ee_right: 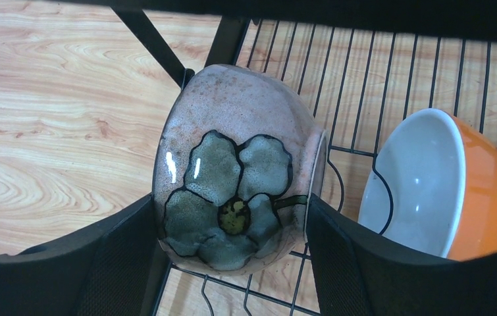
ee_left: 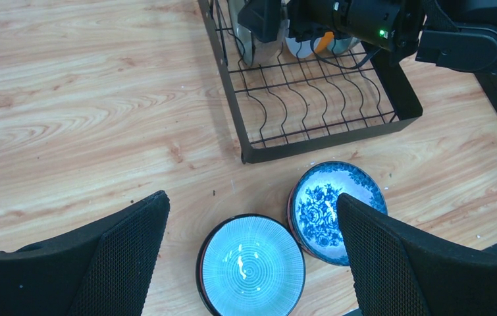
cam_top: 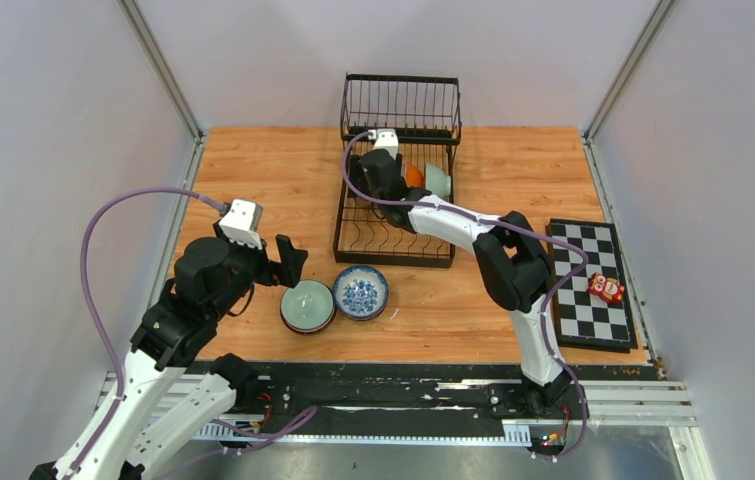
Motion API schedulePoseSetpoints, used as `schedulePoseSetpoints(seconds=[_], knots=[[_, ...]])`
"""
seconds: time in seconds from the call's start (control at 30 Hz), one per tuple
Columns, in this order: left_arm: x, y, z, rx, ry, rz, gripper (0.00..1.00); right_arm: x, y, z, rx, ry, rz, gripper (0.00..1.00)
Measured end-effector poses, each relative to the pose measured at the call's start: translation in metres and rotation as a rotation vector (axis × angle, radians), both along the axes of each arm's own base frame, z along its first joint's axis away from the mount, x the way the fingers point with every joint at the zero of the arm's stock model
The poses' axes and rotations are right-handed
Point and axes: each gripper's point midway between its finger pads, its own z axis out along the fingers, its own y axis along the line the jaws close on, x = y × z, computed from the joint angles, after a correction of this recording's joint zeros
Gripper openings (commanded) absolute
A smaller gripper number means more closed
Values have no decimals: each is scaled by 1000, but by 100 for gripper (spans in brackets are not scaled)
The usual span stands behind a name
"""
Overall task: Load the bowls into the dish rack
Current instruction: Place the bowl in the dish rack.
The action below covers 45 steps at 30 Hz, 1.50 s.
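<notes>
The black wire dish rack [cam_top: 393, 262] stands at the table's back middle. My right gripper [cam_top: 373, 195] reaches into its left side and is opening around a pinkish bowl with a grey-green flower [ee_right: 232, 171], on edge over the wires between both fingers [ee_right: 357, 263]. An orange bowl [ee_right: 476, 191] and a pale green bowl [cam_top: 438, 180] stand in slots to its right. A celadon bowl [ee_left: 251, 266] and a blue-and-white bowl [ee_left: 328, 204] sit side by side on the table in front of the rack [ee_left: 311, 148]. My left gripper [ee_left: 252, 201] hovers open and empty above the celadon bowl [cam_top: 307, 305].
A black-and-white checkered board [cam_top: 588, 250] lies at the right edge with a small red toy [cam_top: 606, 288] on it. The rack's raised wire basket tier [cam_top: 400, 105] stands at the back. Grey walls enclose the wooden table [cam_top: 253, 180].
</notes>
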Motion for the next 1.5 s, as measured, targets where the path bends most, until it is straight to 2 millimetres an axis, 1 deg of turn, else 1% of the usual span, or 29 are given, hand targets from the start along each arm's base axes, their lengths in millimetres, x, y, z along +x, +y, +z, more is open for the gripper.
schedulePoseSetpoints(seconds=[0.23, 0.67, 0.8, 0.97, 1.13, 1.23, 1.33, 1.4, 1.43, 1.5], knots=[[0, 0, 0, -1, -2, 0, 97, -4, 1, 1, 21, 6, 2, 83], [-1, 1, 2, -4, -8, 0, 98, -13, -1, 5, 62, 29, -4, 84], [-1, 1, 2, -4, -8, 0, 98, -16, -3, 18, 75, 15, -3, 84], [-1, 1, 2, -4, -8, 0, 98, -25, -10, 39, 92, -6, -1, 83], [-1, 1, 2, -5, -7, 0, 98, -40, -20, 52, 99, -14, 5, 81], [-1, 1, 2, -4, -8, 0, 98, -49, -26, 55, 97, -8, 14, 78], [-1, 1, 2, -5, -7, 0, 98, -56, -27, 60, 98, -5, 30, 72], [-1, 1, 2, -5, -7, 0, 98, -58, -24, 62, 100, -3, 46, 64], [-1, 1, 2, -5, -7, 0, 98, -60, -22, 62, 101, 1, 59, 57], [-1, 1, 2, -5, -7, 0, 98, -62, -18, 62, 99, 12, 84, 41]])
